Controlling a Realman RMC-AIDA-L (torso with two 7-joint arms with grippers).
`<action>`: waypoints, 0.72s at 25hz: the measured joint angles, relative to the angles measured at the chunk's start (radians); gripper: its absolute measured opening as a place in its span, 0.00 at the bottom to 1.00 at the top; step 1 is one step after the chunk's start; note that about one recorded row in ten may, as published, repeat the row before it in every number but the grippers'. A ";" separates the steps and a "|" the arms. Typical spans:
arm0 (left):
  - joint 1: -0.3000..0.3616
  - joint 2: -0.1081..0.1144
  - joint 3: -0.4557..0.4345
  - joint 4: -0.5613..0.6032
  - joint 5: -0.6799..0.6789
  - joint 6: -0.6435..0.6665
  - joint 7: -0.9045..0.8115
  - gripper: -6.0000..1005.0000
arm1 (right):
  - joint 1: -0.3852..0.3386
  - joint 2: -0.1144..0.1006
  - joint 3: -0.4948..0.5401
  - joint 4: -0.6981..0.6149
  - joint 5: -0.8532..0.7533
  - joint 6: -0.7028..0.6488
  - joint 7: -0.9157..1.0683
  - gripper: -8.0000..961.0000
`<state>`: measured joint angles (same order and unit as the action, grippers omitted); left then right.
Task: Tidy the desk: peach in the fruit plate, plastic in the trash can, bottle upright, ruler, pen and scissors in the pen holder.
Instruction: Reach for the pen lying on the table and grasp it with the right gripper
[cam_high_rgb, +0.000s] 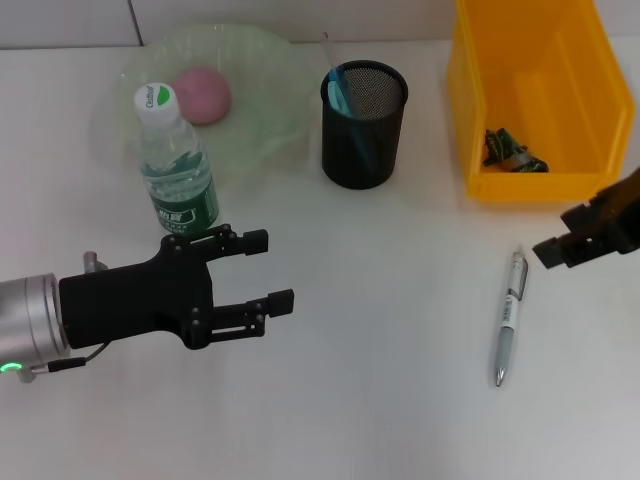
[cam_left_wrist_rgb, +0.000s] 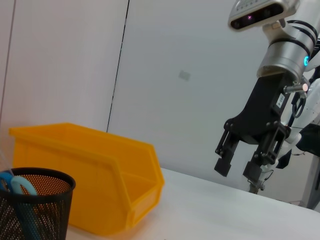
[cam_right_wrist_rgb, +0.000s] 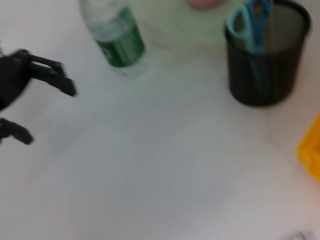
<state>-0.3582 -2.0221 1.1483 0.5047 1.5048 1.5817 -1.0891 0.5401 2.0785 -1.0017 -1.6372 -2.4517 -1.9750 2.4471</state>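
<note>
My left gripper hangs with fingers spread and empty near the upright bottle, while my right gripper, fingers apart, must drop onto the pen lying just below, bound for the pen holder beyond.

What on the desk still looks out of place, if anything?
Only the pen, lying flat on the table below the right hand instead of in the pen holder. The bottle stands upright.

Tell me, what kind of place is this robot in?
Probably a test room set up like a desk: a plain white table by a bare white wall, with a mesh pen holder, a pen and a yellow bin.
</note>
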 joint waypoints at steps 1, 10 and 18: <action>0.000 0.001 0.002 0.000 0.000 0.000 0.000 0.78 | 0.006 0.000 -0.002 0.003 -0.023 -0.008 0.024 0.63; -0.004 0.006 0.006 0.000 0.000 -0.007 -0.003 0.78 | 0.055 0.001 -0.021 0.059 -0.199 0.007 0.261 0.63; -0.008 0.011 0.007 0.000 0.001 -0.008 0.000 0.78 | 0.115 0.000 -0.088 0.233 -0.225 0.054 0.293 0.63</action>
<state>-0.3663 -2.0112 1.1550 0.5046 1.5062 1.5742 -1.0891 0.6555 2.0784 -1.0894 -1.4044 -2.6763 -1.9206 2.7405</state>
